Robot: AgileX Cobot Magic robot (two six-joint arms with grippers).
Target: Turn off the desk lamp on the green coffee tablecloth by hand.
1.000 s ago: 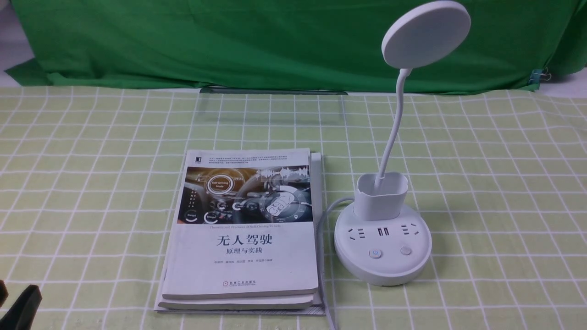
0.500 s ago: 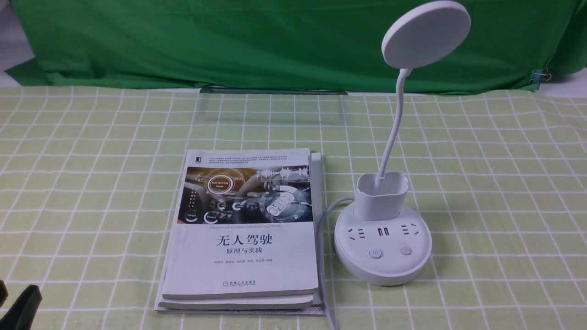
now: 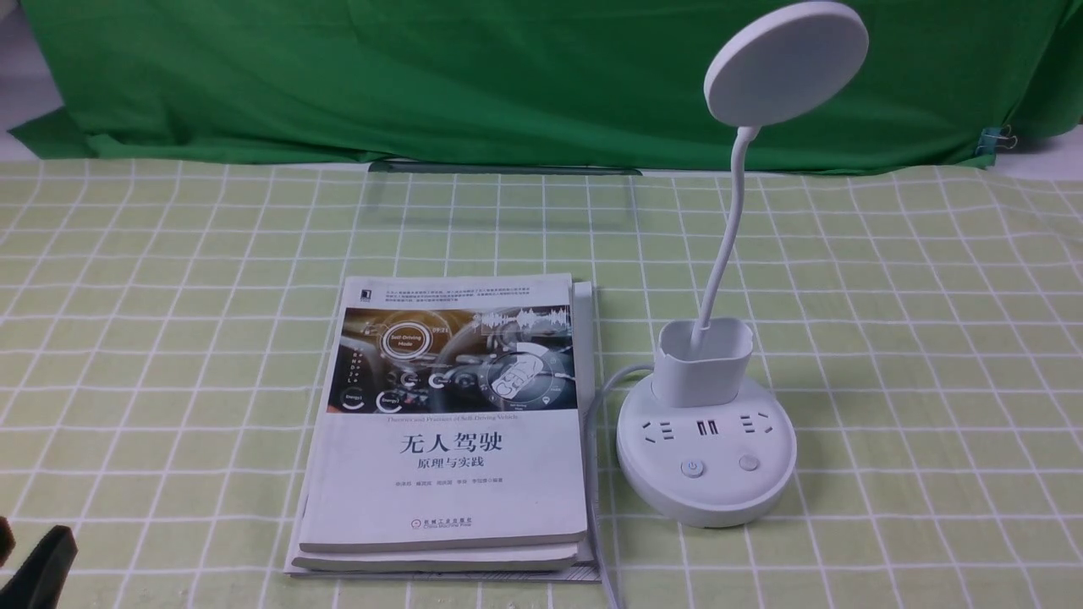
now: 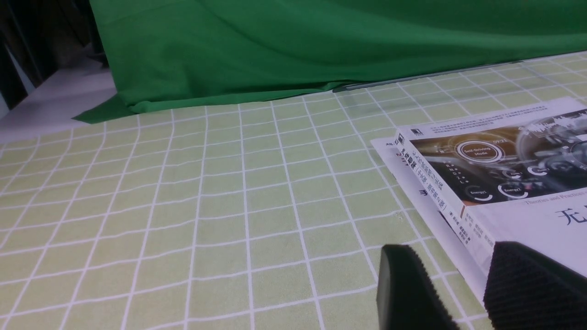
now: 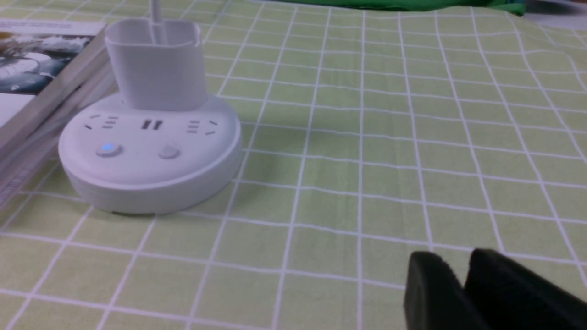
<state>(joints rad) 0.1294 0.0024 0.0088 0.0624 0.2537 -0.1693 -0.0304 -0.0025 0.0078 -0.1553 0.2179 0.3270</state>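
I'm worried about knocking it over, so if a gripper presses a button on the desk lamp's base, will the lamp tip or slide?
The desk lamp probably won't tip: its round base is wide and flat. It may slide slightly on the green coffee tablecloth. The thin neck would likely wobble.

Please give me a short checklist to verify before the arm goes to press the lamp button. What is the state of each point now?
1. The lamp stands upright on the checked cloth: ok.
2. The lit button glows blue and nothing covers it: ok.
3. The cloth between the right pincer and the lamp base is free of objects: ok.
4. The right pincer's jaws are nearly together and hold nothing: ok.
5. The left pincer is beside the books, away from the lamp: ok.
6. Whether the lamp head shines: cannot tell, only its back shows.
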